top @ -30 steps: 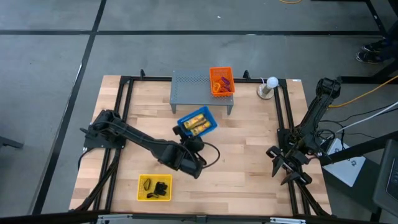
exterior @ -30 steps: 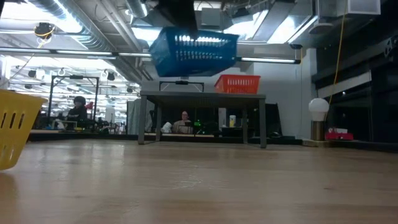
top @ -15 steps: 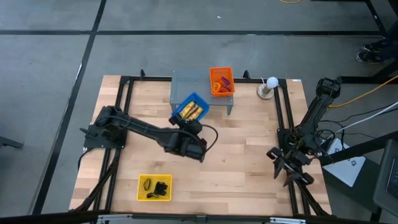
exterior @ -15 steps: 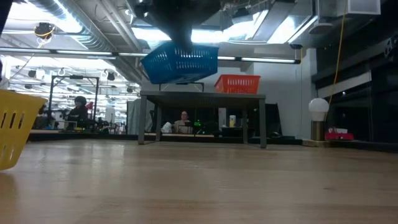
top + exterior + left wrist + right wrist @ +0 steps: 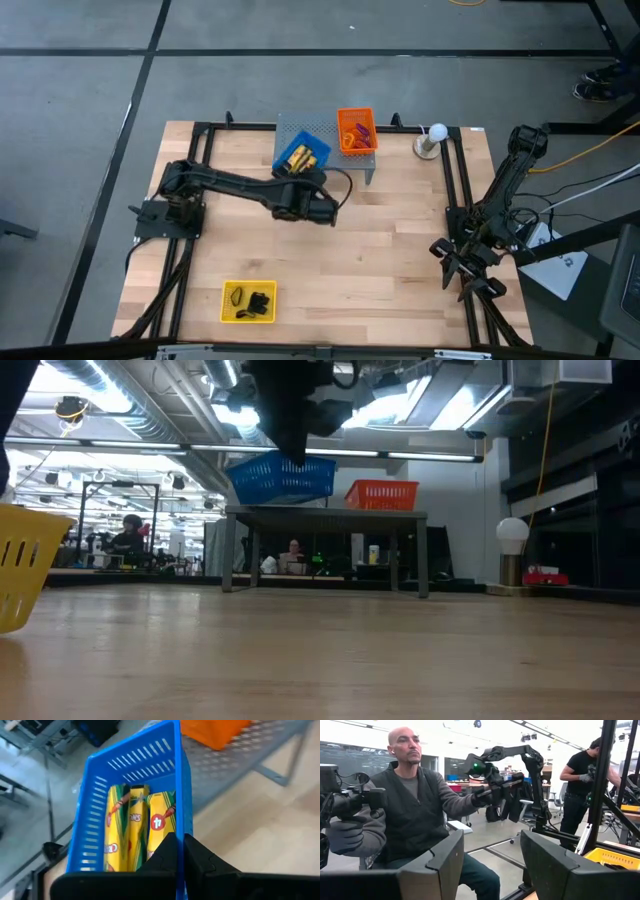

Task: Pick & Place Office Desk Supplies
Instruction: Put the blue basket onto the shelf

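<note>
Nearest on the surface [image 5: 400,250], pale wood planks, sits the yellow basket [image 5: 248,301], slotted plastic, with black clips [image 5: 260,302] loose inside.

My right gripper [image 5: 463,270] is parked off the surface's right edge, fingers half open and holding nothing; its wrist view looks out into the room, where a seated person and a standing one are visible.

Mid-surface, my left gripper [image 5: 180,851] is pinched shut on the rim of the blue basket [image 5: 135,795], which rides in the air. The basket is rigid, rectangular, with slotted walls. Inside lie the yellow packets [image 5: 135,832], flat, glossy, printed cartons side by side.

Step in hand, as I judge it: carrying the blue basket to the grey shelf [image 5: 290,128]. From above it overlaps the shelf's left part; in the low view it hangs just above the shelf top, slightly tilted.

Next move calls for levelling the basket, lowering until its base meets the perforated metal, then releasing. It should stay clear of the orange basket [image 5: 356,130] at the shelf's right end, which holds the thin loops [image 5: 357,137].
</note>
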Motion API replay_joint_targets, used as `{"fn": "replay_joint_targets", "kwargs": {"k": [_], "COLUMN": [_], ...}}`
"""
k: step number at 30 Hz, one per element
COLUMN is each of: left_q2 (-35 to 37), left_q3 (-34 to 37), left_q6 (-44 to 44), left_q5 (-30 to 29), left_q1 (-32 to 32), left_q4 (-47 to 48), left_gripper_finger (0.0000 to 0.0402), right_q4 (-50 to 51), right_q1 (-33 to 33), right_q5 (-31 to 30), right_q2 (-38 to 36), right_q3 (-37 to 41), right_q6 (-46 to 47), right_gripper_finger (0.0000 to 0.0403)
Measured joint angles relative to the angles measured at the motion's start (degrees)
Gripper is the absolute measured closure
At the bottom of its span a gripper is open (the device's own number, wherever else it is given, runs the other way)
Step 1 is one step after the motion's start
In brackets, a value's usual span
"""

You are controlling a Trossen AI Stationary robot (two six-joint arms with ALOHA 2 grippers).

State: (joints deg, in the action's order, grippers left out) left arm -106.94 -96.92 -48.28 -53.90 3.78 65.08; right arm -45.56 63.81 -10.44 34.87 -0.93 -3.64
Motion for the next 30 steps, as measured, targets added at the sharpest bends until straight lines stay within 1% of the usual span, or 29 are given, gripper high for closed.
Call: {"fn": "replay_joint_targets", "kwargs": {"k": [3, 12, 16, 20, 26, 30], "left_q2": [0.0, 0.0, 0.0, 0.0, 0.0, 0.0], "left_q3": [0.0, 0.0, 0.0, 0.0, 0.0, 0.0], "left_q6": [2.1, 9.5, 12.9, 16.6, 18.1, 18.1], "left_q5": [0.0, 3.7, 5.0, 7.6, 8.9, 9.4], "left_q1": [-2.2, -9.3, -12.1, -14.7, -16.8, -17.1], "left_q4": [0.0, -1.7, -5.0, -9.2, -10.9, -10.9], "left_gripper_finger": [0.0398, 0.0398, 0.0398, 0.0398, 0.0395, 0.0372], "right_q4": [0.0, 0.2, 0.3, 0.4, 0.4, 0.4], "right_q1": [0.0, 0.0, 0.0, 0.0, 0.0, 0.0], "right_q5": [0.0, 0.0, 0.0, 0.0, 0.0, 0.0], "right_q2": [0.0, 0.1, 0.1, 0.4, 0.7, 1.1], "right_q3": [0.0, 0.0, 0.0, 0.0, 0.0, 0.0], "right_q6": [0.2, 0.2, 0.2, 0.2, 0.9, 1.7], "right_gripper_finger": [0.0206, 0.0206, 0.0206, 0.0206, 0.0206, 0.0206]}}
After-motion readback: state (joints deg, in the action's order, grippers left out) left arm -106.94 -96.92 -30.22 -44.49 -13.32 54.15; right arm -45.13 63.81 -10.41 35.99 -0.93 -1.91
